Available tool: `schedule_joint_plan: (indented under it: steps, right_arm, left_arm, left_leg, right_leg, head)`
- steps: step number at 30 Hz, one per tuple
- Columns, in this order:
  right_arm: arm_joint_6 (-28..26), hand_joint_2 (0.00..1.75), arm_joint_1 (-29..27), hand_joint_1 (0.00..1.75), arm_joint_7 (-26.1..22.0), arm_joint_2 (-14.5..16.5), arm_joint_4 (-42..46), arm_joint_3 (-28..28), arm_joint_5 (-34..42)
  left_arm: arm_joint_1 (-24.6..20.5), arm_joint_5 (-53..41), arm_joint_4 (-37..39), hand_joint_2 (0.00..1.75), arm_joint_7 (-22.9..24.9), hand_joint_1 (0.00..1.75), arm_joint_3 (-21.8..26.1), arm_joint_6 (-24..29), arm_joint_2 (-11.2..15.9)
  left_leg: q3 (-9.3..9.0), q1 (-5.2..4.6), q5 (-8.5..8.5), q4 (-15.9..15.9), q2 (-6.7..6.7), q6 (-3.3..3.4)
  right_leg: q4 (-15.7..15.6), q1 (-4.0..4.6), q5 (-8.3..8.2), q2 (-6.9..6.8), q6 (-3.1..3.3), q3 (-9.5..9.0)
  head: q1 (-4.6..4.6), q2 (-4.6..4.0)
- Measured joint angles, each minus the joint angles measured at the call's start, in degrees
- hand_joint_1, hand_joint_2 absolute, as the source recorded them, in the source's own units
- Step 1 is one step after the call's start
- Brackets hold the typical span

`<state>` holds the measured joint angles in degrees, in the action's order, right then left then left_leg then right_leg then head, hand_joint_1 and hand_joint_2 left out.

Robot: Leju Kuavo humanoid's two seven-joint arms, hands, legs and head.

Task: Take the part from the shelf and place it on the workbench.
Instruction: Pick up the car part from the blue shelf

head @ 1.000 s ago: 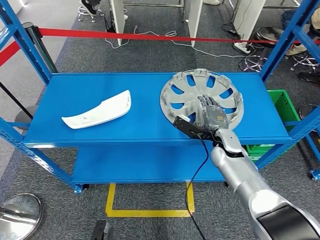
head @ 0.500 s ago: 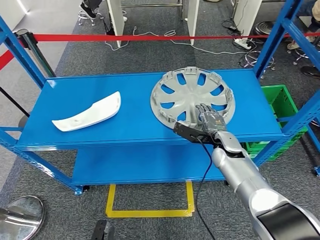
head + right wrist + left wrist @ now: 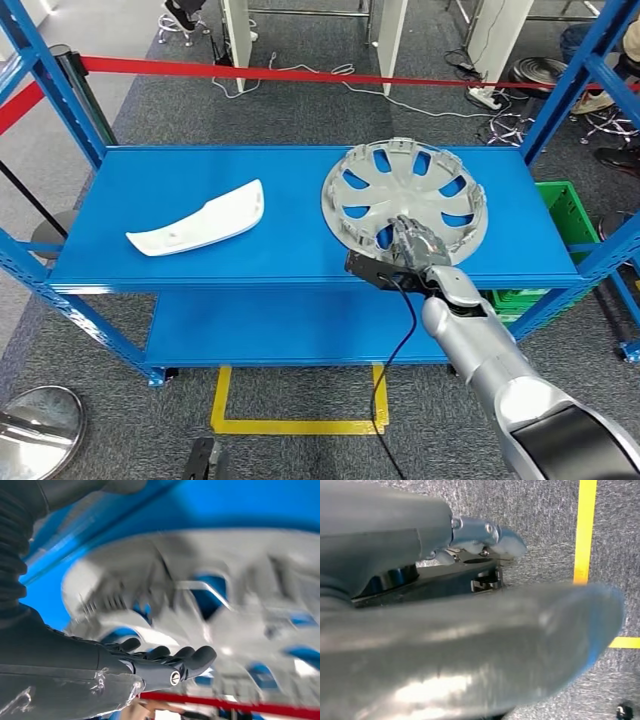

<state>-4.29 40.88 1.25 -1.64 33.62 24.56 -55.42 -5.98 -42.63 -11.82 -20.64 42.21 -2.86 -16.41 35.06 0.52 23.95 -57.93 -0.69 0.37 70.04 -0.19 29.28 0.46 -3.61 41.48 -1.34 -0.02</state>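
Right hand: the right hand (image 3: 413,243) rests over the near rim of the round silver plastic wheel cover (image 3: 404,198); whether its curled fingers actually grip it cannot be told (wrist view blurred).
Wheel cover: lies flat on the blue metal shelf (image 3: 226,262), under and beyond the hand.
White curved plastic trim piece (image 3: 198,220): well apart, on the hand's left.

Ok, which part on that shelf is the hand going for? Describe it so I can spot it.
Look at the blue shelf's top deck. Toward its right end lies the hubcap, a round silver-grey wheel cover with spoke-shaped cutouts, with the right hand over its near edge. Its only neighbour, the white curved part to the left, is long, narrow and solid.
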Motion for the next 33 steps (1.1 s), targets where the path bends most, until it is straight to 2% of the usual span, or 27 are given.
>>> schedule_joint_plan:
  steps: [1, 2, 3, 4, 5, 7, 8, 11, 12, 13, 15, 16, 17, 18, 19, 21, 23, 26, 27, 29, 31, 32, 33]
  right_arm:
    - [0.22, 1.75, -0.12, 0.82, 0.22, -0.02, -0.50, 0.03, -0.18]
    - [0.37, 1.75, -0.24, 1.25, 0.34, -0.05, -0.96, 0.04, -0.29]
    - [0.47, 1.75, -0.30, 1.69, 0.38, -0.08, -1.34, 0.05, -0.37]
    - [0.58, 1.75, -0.27, 1.75, 0.35, -0.12, -1.60, 0.05, -0.39]
    - [0.66, 1.75, -0.20, 1.75, 0.29, -0.13, -1.80, 0.05, -0.40]
    - [0.77, 1.75, -0.04, 1.75, 0.03, -0.09, -2.12, 0.16, -0.39]
    - [0.77, 1.75, -0.02, 1.75, -0.14, -0.03, -2.21, 0.27, -0.39]
    - [0.63, 1.75, 0.04, 1.75, -0.52, 0.17, -2.26, 0.52, -0.40]
    - [0.59, 1.75, 0.05, 1.75, -0.63, 0.22, -2.27, 0.52, -0.40]
    - [0.53, 1.75, 0.07, 1.75, -0.73, 0.25, -2.31, 0.51, -0.40]
    - [0.36, 1.75, 0.07, 1.75, -0.87, 0.27, -2.42, 0.46, -0.40]
    - [0.26, 1.75, 0.06, 1.75, -0.89, 0.27, -2.51, 0.44, -0.40]
    - [0.18, 1.75, 0.06, 1.75, -0.90, 0.27, -2.59, 0.41, -0.41]
    - [0.13, 1.75, 0.06, 1.75, -0.93, 0.26, -2.66, 0.38, -0.44]
    - [0.10, 1.75, 0.08, 1.75, -0.96, 0.25, -2.71, 0.35, -0.47]
    - [0.05, 1.75, 0.21, 1.75, -1.00, 0.22, -2.75, 0.20, -0.52]
    - [0.07, 1.75, 0.42, 1.75, -0.97, 0.16, -2.87, -0.01, -0.53]
    - [0.10, 1.75, 0.26, 1.75, -0.98, 0.11, -3.13, -0.11, -0.48]
    - [0.09, 1.75, 0.18, 1.75, -0.98, 0.09, -3.20, -0.12, -0.46]
    - [0.06, 1.75, 0.13, 1.75, -0.99, 0.07, -3.30, -0.14, -0.44]
    - [-0.10, 1.75, 0.03, 1.75, -1.07, 0.07, -3.41, -0.16, -0.43]
    - [-0.24, 1.75, -0.06, 1.75, -1.17, 0.07, -3.47, -0.16, -0.41]
    - [-0.40, 1.75, -0.14, 1.75, -1.29, 0.07, -3.51, -0.18, -0.37]
  left_arm:
    - [0.02, -0.03, 0.00, 0.00, 0.04, 0.00, 0.00, 0.00, 0.01]
    - [0.03, -0.05, 0.00, 0.00, 0.07, 0.00, 0.00, 0.00, 0.01]
    - [0.04, -0.08, 0.00, 0.00, 0.08, 0.00, 0.00, 0.00, 0.02]
    - [0.04, -0.10, 0.00, 0.00, 0.09, 0.00, 0.00, 0.00, 0.01]
    - [0.03, -0.13, 0.00, 0.00, 0.11, 0.00, 0.00, 0.00, 0.00]
    - [-0.01, -0.25, 0.00, 0.00, 0.17, 0.00, 0.00, 0.00, 0.01]
    - [-0.03, -0.32, 0.00, 0.00, 0.20, 0.00, 0.00, 0.01, 0.02]
    - [-0.05, -0.43, 0.00, 0.00, 0.25, 0.00, 0.00, 0.05, 0.04]
    - [-0.05, -0.44, 0.00, 0.00, 0.25, 0.00, 0.00, 0.09, 0.04]
    - [-0.05, -0.44, 0.00, 0.00, 0.25, 0.00, 0.00, 0.14, 0.04]
    - [-0.03, -0.45, 0.00, 0.00, 0.25, 0.00, 0.00, 0.22, 0.07]
    - [-0.02, -0.46, 0.00, 0.00, 0.25, 0.00, 0.00, 0.25, 0.08]
    - [-0.01, -0.48, 0.00, 0.00, 0.25, 0.00, 0.00, 0.27, 0.10]
    - [-0.01, -0.49, 0.00, 0.00, 0.25, 0.00, 0.00, 0.29, 0.11]
    - [-0.01, -0.51, 0.00, 0.00, 0.25, 0.00, 0.01, 0.33, 0.13]
    - [0.03, -0.55, 0.00, 0.00, 0.25, 0.00, 0.02, 0.42, 0.12]
    - [0.04, -0.60, 0.00, 0.00, 0.25, 0.00, 0.02, 0.46, 0.05]
    - [0.19, -0.62, 0.00, 0.00, 0.25, 0.00, 0.05, 0.46, 0.02]
    - [0.22, -0.62, 0.00, 0.00, 0.25, 0.00, 0.07, 0.46, 0.02]
    - [0.22, -0.64, 0.00, 0.00, 0.25, 0.00, 0.11, 0.46, 0.00]
    - [0.25, -0.71, 0.00, 0.00, 0.25, 0.00, 0.15, 0.48, 0.02]
    - [0.29, -0.74, 0.00, 0.00, 0.25, 0.00, 0.16, 0.50, 0.03]
    - [0.32, -0.76, 0.00, 0.00, 0.25, 0.00, 0.19, 0.53, 0.03]
  left_leg:
    - [0.01, -0.02, 0.01, -0.01, 0.00, 0.04]
    - [0.00, -0.03, 0.03, -0.02, -0.01, 0.06]
    - [-0.02, -0.03, 0.04, -0.03, -0.02, 0.04]
    - [-0.07, 0.00, 0.08, -0.05, -0.02, -0.02]
    - [-0.15, 0.01, 0.14, -0.06, -0.02, -0.14]
    - [-0.19, -0.16, 0.25, -0.13, -0.03, -0.62]
    - [-0.20, -0.23, 0.23, -0.10, -0.05, -0.89]
    - [-0.36, -0.07, 0.20, 0.09, -0.12, -1.81]
    - [-0.07, -0.03, 0.81, -0.61, -0.10, -2.12]
    - [0.71, -0.02, 2.04, -2.40, -0.08, -2.38]
    - [3.91, -0.01, 5.80, -9.22, 0.00, -2.70]
    - [5.58, 0.03, 7.33, -12.77, 0.02, -2.83]
    - [6.59, 0.06, 7.99, -15.03, 0.03, -2.95]
    - [6.54, 0.12, 7.61, -15.31, 0.05, -3.07]
    - [5.40, 0.25, 6.39, -13.61, 0.07, -3.21]
    - [1.09, 0.78, 3.57, -6.61, 0.10, -3.69]
    - [-1.63, 1.18, 2.58, -1.77, -0.18, -3.39]
    - [-1.58, 1.00, 2.47, -1.03, -0.35, -1.81]
    - [-1.55, 0.98, 2.32, -0.99, -0.30, -1.39]
    - [-1.55, 0.96, 2.13, -0.90, -0.17, -0.75]
    - [-1.56, 0.75, 2.18, -0.90, -0.12, -0.43]
    - [-1.60, 0.63, 2.23, -0.90, -0.11, -0.33]
    - [-1.67, 0.53, 2.30, -0.90, -0.11, -0.27]
  right_leg:
    - [3.48, 0.00, 1.21, 0.00, -0.08, 1.67]
    - [5.23, 0.00, 1.41, 0.00, -0.10, 2.56]
    - [4.73, -0.01, 0.55, 0.00, -0.08, 2.38]
    - [1.93, -0.04, -1.20, -0.01, -0.06, 1.03]
    - [-2.25, -0.10, -3.12, -0.04, -0.05, -1.06]
    - [-8.95, -0.07, -5.24, 0.03, 0.22, -4.66]
    - [-10.36, 0.00, -5.39, 0.10, 0.50, -5.44]
    - [-10.85, 0.22, -5.44, 0.11, 1.68, -5.80]
    - [-11.01, 0.15, -5.53, 0.00, 2.05, -5.94]
    - [-11.17, 0.00, -5.66, -0.13, 2.36, -6.04]
    - [-11.23, -0.15, -5.85, -0.43, 2.72, -5.91]
    - [-11.23, -0.21, -5.98, -0.54, 2.74, -5.75]
    - [-11.22, -0.28, -6.13, -0.61, 2.67, -5.57]
    - [-11.21, -0.39, -6.30, -0.64, 2.51, -5.41]
    - [-11.20, -0.56, -6.47, -0.63, 2.28, -5.27]
    - [-10.87, -0.69, -6.69, -0.49, 1.54, -4.91]
    - [-10.49, -0.61, -6.86, -0.24, 0.69, -4.31]
    - [-10.83, -0.84, -7.34, -0.07, -0.41, -3.94]
    - [-10.34, -0.94, -6.94, -0.12, -0.65, -3.62]
    - [-5.89, -0.94, -4.30, -0.20, -0.89, -1.50]
    - [1.64, -0.85, -0.93, -0.21, -0.91, 1.93]
    - [4.27, -0.85, -0.18, -0.21, -0.85, 3.17]
    - [4.98, -0.84, -0.45, -0.20, -0.73, 3.53]
  head:
    - [0.00, 0.00]
    - [-0.02, 0.00]
    - [-0.02, 0.00]
    - [-0.02, 0.00]
    - [-0.02, 0.00]
    - [0.03, 0.00]
    - [0.09, 0.00]
    - [0.19, 0.00]
    - [0.27, 0.00]
    - [0.37, 0.00]
    - [0.56, 0.00]
    - [0.55, 0.00]
    - [0.56, 0.00]
    - [0.56, 0.00]
    - [0.54, 0.00]
    - [0.65, 0.00]
    - [0.76, 0.01]
    - [0.66, 0.00]
    - [0.55, 0.00]
    - [0.32, 0.00]
    - [0.20, 0.00]
    - [0.19, 0.00]
    - [0.18, 0.00]
